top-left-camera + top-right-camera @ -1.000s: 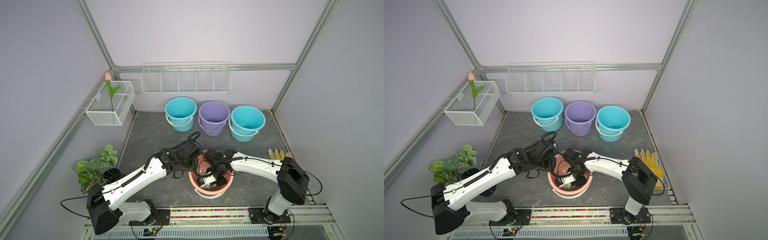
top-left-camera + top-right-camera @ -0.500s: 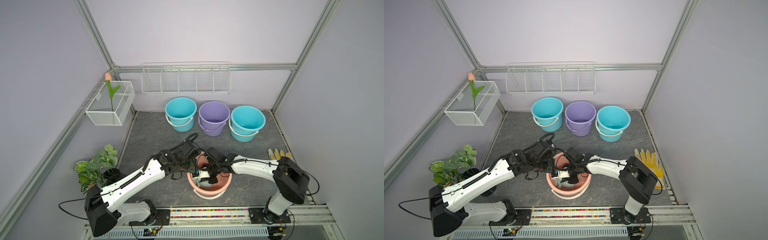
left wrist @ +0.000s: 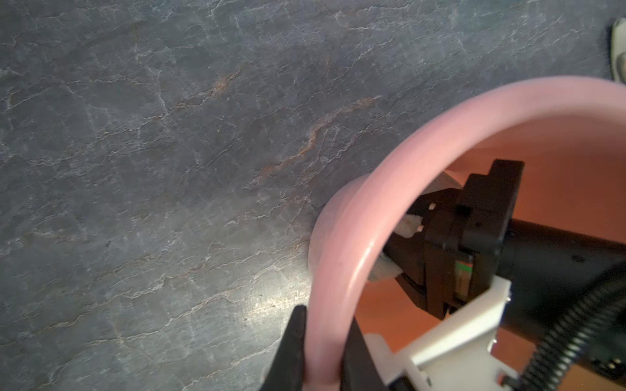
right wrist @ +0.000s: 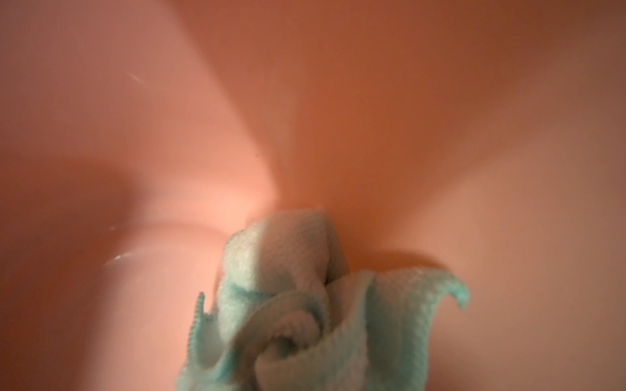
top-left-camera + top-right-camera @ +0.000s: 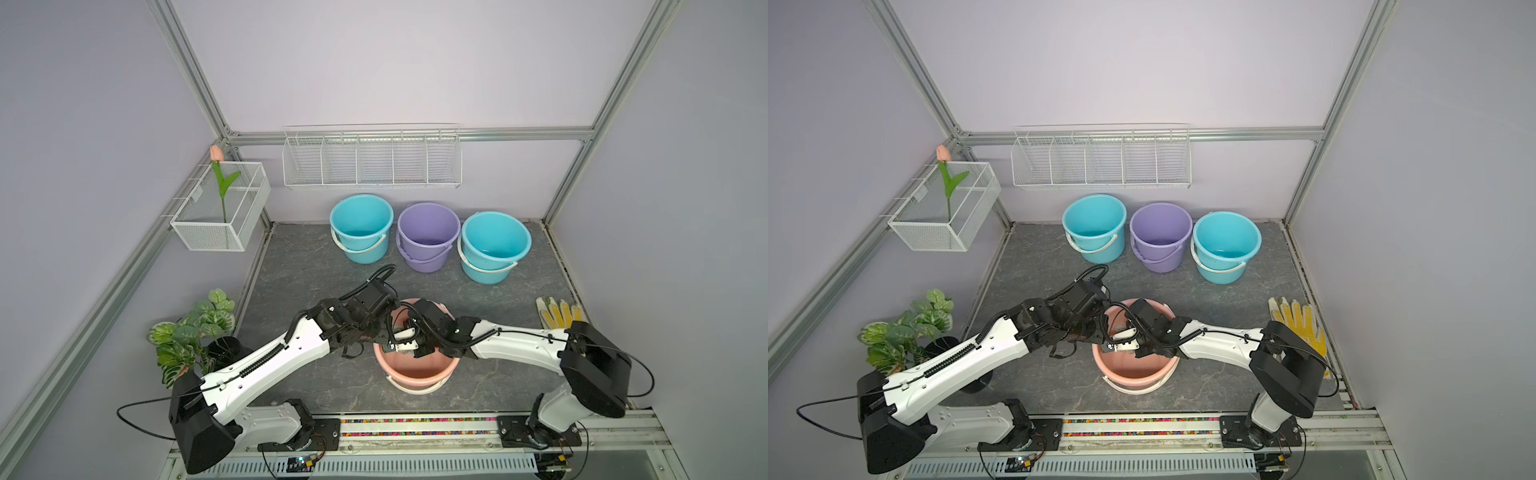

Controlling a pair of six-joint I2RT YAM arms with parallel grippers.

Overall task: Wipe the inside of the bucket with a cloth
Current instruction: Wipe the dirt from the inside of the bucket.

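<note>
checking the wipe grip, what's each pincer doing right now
left pincer: closed on the rim of the pink bucket
right pincer: closed on the cloth, inside that bucket

The dark grey, stone-veined desk (image 5: 316, 266) carries three upright buckets in a row at its back: a teal bucket (image 5: 365, 253), a purple bucket (image 5: 424, 259) and a second teal bucket (image 5: 486, 272). A pink bucket (image 5: 415, 376) stands near the front. A glove (image 5: 557, 311) lies at the right edge, and a plant (image 5: 195, 332) stands at the left.

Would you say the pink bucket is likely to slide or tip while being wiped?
The bucket looks like light, thin plastic, so it may slide on the floor. Tipping seems unlikely with the left gripper clamped on its rim.
</note>
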